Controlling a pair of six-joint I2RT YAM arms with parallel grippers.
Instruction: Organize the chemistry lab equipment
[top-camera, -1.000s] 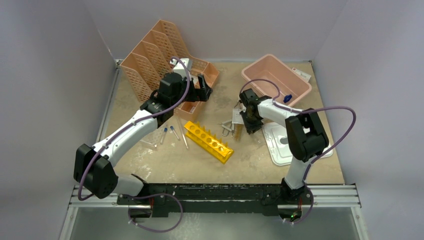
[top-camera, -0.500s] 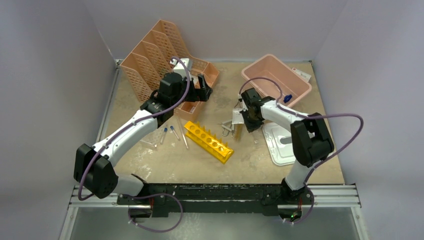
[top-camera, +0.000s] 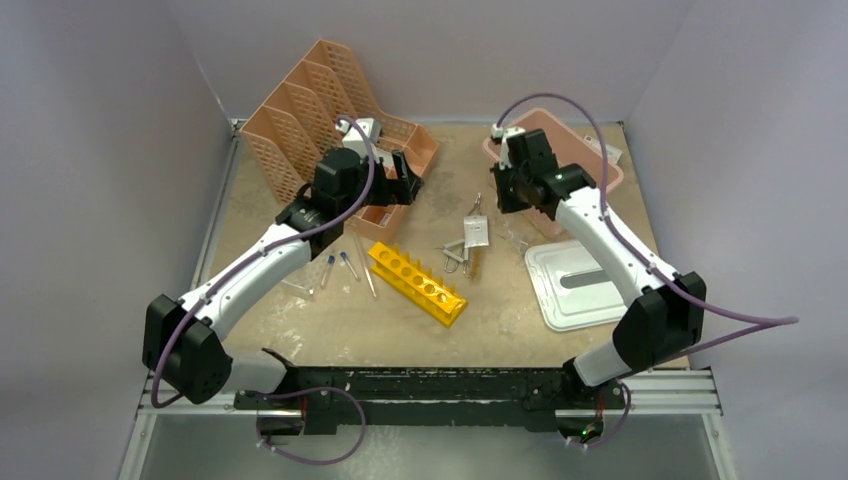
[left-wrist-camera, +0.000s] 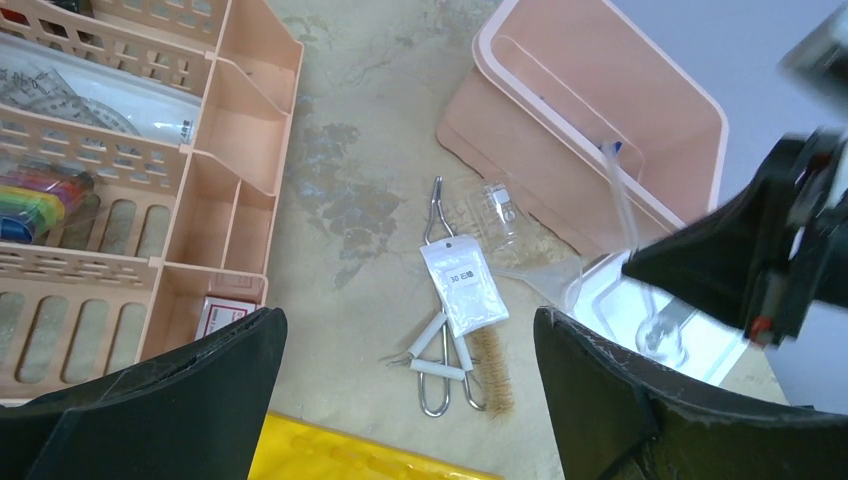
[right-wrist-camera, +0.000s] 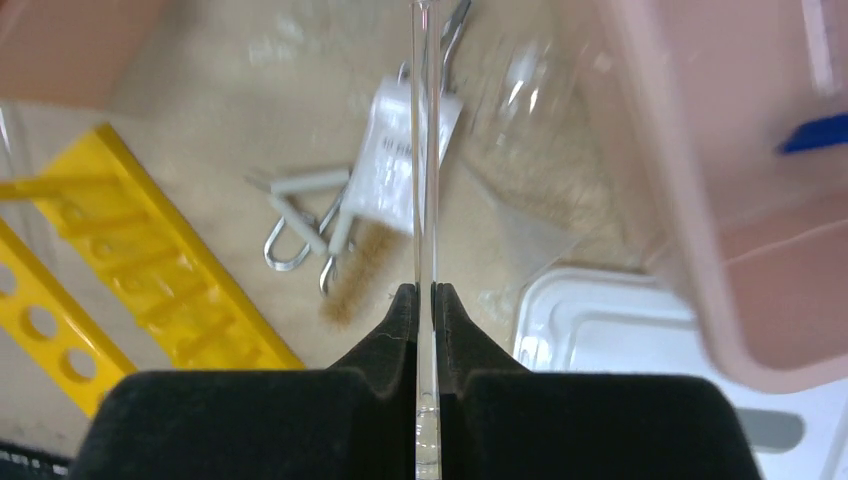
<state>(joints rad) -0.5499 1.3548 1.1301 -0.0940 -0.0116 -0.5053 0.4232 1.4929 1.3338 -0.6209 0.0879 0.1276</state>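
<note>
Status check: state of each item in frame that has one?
left hand: open, empty
right hand: shut on clear tube
clear tube: held in right hand
yellow rack: flat on table, holes empty
pink tub: open, lid off
white lid: flat on table
tongs: flat on table, under small bag

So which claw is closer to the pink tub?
Right. The right claw hangs at the pink tub's left edge; the left claw is over by the peach organizer.

Tan table (top-camera: 330, 325), yellow rack (top-camera: 417, 283), metal tongs (top-camera: 454, 256), white lid (top-camera: 560, 305)
</note>
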